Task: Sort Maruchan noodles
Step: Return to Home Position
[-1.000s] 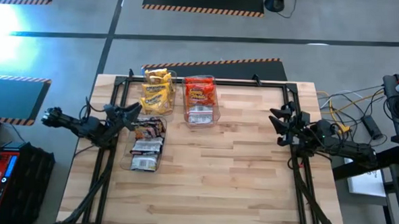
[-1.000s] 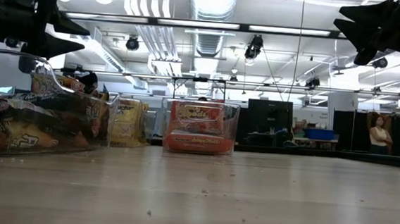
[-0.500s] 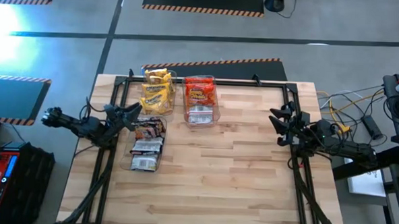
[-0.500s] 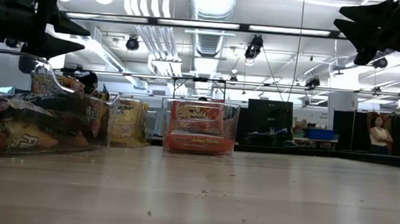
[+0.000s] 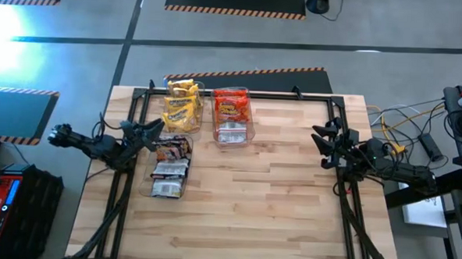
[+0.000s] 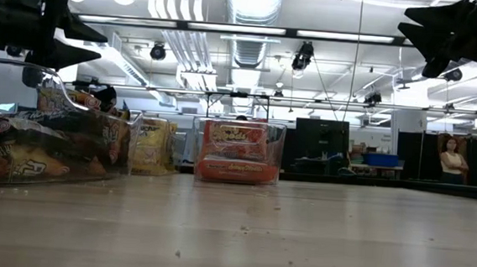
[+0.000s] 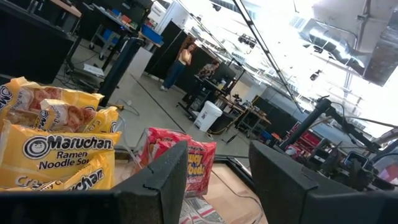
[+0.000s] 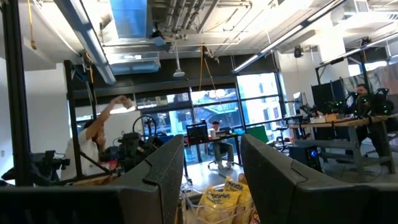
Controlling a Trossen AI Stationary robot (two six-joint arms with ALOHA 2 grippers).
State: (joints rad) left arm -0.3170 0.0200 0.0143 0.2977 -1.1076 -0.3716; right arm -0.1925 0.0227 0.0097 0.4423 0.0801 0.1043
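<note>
Three clear bins hold the Maruchan packets. The yellow packets [image 5: 181, 105] fill the far-left bin, the red-orange packets [image 5: 232, 111] the bin beside it, and the dark brown-red packets [image 5: 171, 163] the nearer bin. They also show in the low view: dark [image 6: 44, 149], yellow [image 6: 155, 147], red-orange [image 6: 237, 150]. My left gripper [image 5: 154, 127] is open and empty, raised beside the dark packets' bin at the table's left edge. My right gripper [image 5: 321, 136] is open and empty, raised at the table's right edge. The left wrist view shows the yellow packets [image 7: 53, 149] and red-orange packets [image 7: 183, 162].
A black frame [image 5: 240, 93] runs along the table's far edge and down both sides. The wooden table top [image 5: 259, 209] lies bare in the middle and near part. People [image 6: 453, 161] stand in the room beyond the table.
</note>
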